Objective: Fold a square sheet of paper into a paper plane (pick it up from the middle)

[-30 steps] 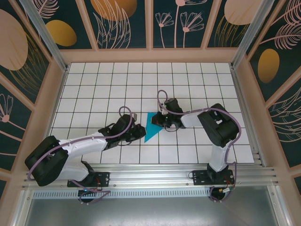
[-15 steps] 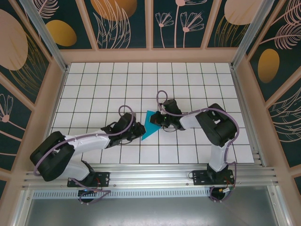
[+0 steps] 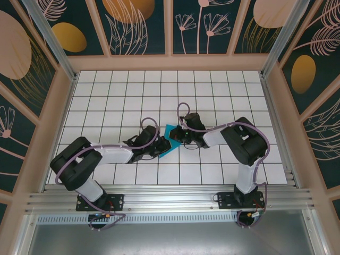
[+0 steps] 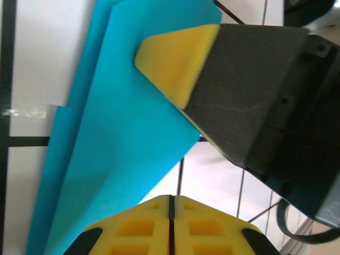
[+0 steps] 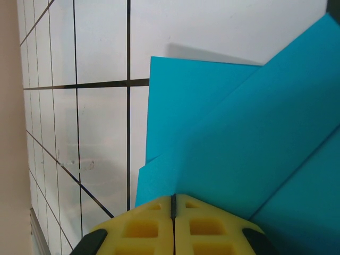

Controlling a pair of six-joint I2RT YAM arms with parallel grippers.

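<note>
- The paper (image 3: 170, 130) is lying near the middle of the table (image 3: 106, 90), a little toward the near side and well apart from every table edge.
- Open tiles are stretching away on its far, left and right sides, and the walls (image 3: 58, 106) are standing well off.
- The left gripper (image 3: 158, 148) is crowding the paper's left side and the right gripper (image 3: 179, 139) its right side, so the paper is sitting between them.
- Both grippers are clenched, with their pads meeting at a thin seam and no paper showing between them. Their tips are pointing down at the paper's face.
- In the left wrist view, the right gripper's yellow pad (image 4: 175, 58) is resting on the paper's top layer beside an edge.
- The paper is showing plain teal-blue, folded into overlapping layers with straight slanting edges and a sharp corner. One layer is standing slightly off the table and casting a shadow.
- Counting: one paper, two grippers, two arms.
</note>
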